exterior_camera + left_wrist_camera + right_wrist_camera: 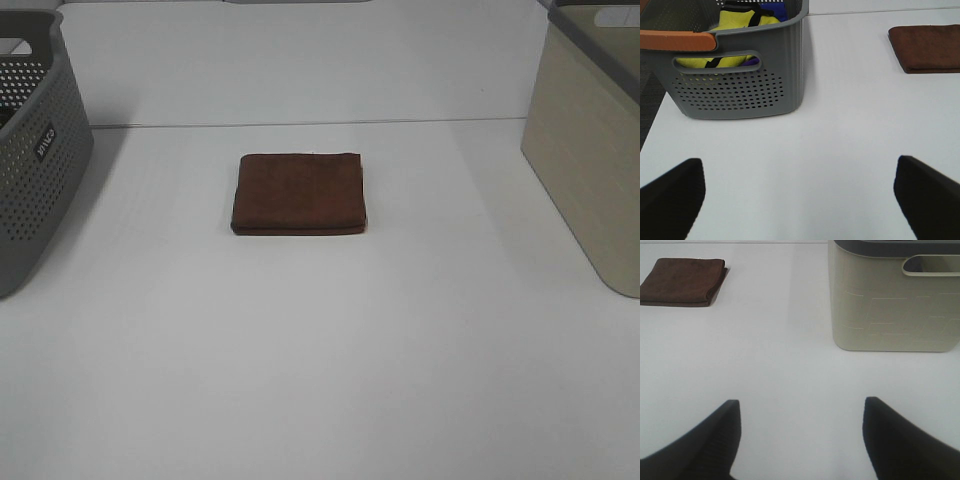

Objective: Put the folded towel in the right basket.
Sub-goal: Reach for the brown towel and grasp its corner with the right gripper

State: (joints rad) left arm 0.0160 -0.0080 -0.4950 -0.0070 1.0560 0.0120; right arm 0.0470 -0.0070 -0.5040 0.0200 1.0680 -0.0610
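Observation:
A brown folded towel (299,193) lies flat in the middle of the white table; it also shows in the left wrist view (927,47) and the right wrist view (682,281). The right basket (592,150) is beige with a dark grey rim and stands at the table's right edge; the right wrist view (895,305) shows it close ahead. My left gripper (797,197) is open and empty over bare table, well apart from the towel. My right gripper (800,435) is open and empty, near the beige basket. Neither arm shows in the high view.
A grey perforated basket (35,150) stands at the left edge; the left wrist view (735,70) shows yellow and blue items inside it and an orange handle (677,40). A seam line (300,124) crosses the table behind the towel.

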